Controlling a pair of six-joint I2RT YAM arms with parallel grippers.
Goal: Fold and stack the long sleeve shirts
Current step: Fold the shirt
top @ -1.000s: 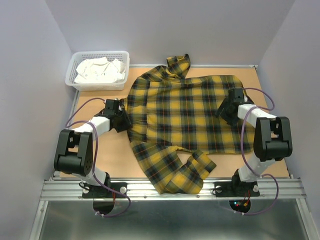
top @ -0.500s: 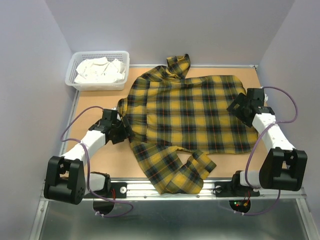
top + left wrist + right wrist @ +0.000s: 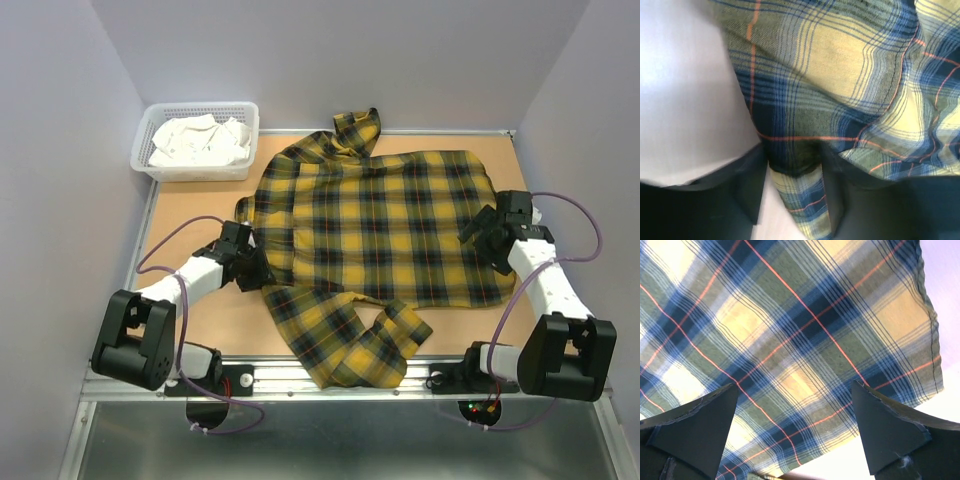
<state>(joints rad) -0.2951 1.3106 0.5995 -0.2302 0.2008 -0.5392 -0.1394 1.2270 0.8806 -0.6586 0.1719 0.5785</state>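
Observation:
The long sleeve shirt (image 3: 370, 225), yellow plaid with dark checks and thin red lines, lies spread on the table with its collar at the left. One sleeve (image 3: 360, 340) is doubled over at the front edge. My left gripper (image 3: 250, 265) sits at the shirt's left edge. In the left wrist view its jaws (image 3: 791, 167) stand partly apart, with a raised fold of shirt (image 3: 840, 60) between them. My right gripper (image 3: 483, 232) hovers at the shirt's right edge. Its jaws (image 3: 794, 390) are wide open over flat fabric (image 3: 790, 315), close to a hem corner, and hold nothing.
A white plastic basket (image 3: 195, 108) holding white cloth (image 3: 200, 140) stands at the back left corner. Bare brown table (image 3: 195, 205) shows to the left of the shirt. Grey walls close in on both sides, and a metal rail runs along the front edge.
The right arm swung outward to the shirt's right edge, and its jaws opened wide. The left arm shifted along the left edge; its jaws widened, then narrowed around the fold.

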